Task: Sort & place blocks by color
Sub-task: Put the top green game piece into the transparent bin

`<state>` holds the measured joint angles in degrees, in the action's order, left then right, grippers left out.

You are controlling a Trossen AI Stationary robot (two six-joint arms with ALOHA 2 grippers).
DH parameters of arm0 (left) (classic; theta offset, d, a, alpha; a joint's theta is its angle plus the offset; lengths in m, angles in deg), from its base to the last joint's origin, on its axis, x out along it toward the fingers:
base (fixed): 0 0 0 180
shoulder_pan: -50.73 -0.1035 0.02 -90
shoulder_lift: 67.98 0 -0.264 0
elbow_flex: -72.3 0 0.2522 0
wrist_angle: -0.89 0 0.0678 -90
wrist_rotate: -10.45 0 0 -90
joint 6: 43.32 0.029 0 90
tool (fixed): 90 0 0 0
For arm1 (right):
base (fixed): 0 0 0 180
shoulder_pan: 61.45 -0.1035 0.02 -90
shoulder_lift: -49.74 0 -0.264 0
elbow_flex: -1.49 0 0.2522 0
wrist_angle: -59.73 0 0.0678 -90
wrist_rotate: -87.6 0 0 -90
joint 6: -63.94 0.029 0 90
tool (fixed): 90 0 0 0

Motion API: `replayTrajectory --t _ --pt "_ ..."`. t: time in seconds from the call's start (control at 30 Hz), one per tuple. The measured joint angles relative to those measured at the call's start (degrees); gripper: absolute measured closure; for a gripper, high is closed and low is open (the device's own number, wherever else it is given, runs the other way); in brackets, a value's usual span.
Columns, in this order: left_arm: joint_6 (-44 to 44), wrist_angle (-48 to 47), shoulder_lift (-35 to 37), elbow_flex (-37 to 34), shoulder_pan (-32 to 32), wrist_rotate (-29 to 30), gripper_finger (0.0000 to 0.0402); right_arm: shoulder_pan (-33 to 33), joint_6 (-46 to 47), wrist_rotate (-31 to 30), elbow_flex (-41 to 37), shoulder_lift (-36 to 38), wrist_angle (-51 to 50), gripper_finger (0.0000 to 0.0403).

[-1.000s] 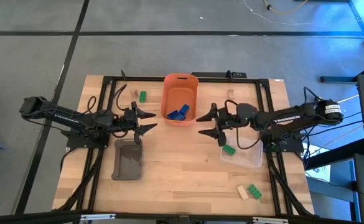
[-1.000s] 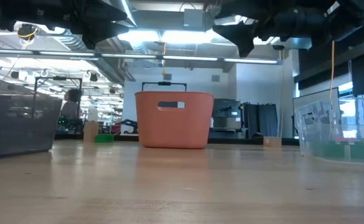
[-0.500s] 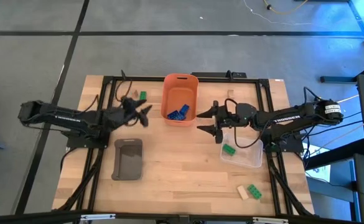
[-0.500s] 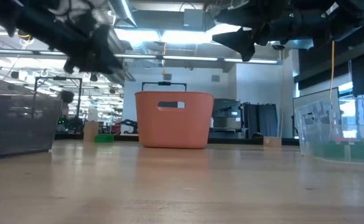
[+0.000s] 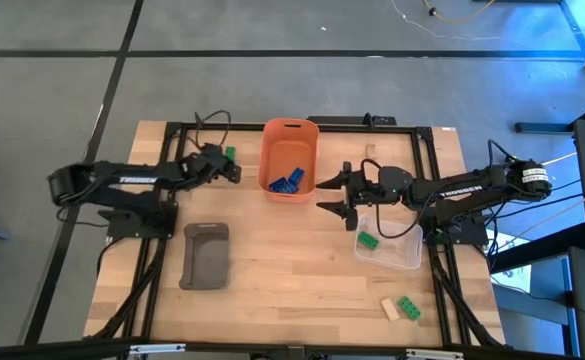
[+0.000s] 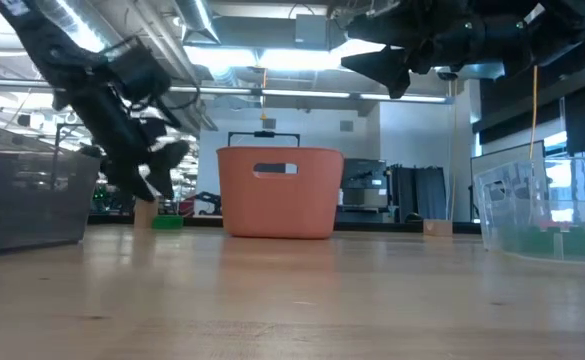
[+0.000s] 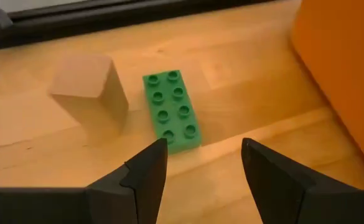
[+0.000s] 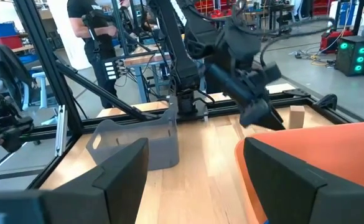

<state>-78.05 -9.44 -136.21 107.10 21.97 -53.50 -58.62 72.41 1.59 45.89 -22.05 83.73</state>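
My left gripper (image 5: pixel 234 170) is open and hovers low near the table's far edge, just left of the orange bin (image 5: pixel 290 126). In the left wrist view its fingers (image 7: pixel 203 165) stand just short of a green brick (image 7: pixel 172 111) lying flat on the table. A tan block (image 7: pixel 89 93) sits beside that brick. My right gripper (image 5: pixel 334 196) is open and raised between the orange bin and a clear bin (image 5: pixel 404 258). Blue blocks (image 5: pixel 286 181) lie in the orange bin, and a green block (image 5: pixel 368 240) lies in the clear bin.
A grey tray (image 5: pixel 206 256) sits left of centre. A green brick (image 5: pixel 409 307) and a tan block (image 5: pixel 390 309) lie near the table's near right corner. Another tan block (image 5: pixel 370 152) lies at the far edge. A person (image 8: pixel 98 25) stands beyond the table.
My left gripper has swung from above the grey tray toward the table's far edge and come down, tipping toward the green brick and tan block left of the orange bin. The right arm has kept nearly still. No block has moved.
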Motion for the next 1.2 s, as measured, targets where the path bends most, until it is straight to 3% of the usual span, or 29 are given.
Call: replayTrajectory --t 0.27,1.2 --pt "-2.7 5.1 -8.4 0.0 0.0 6.2 0.0202 0.0 0.0 0.0 0.0 0.0 0.0 0.0139" --pt "-3.7 21.2 -22.2 0.0 0.0 10.5 0.0203 0.0 0.3 0.1 0.0 0.0 -0.5 0.0139"
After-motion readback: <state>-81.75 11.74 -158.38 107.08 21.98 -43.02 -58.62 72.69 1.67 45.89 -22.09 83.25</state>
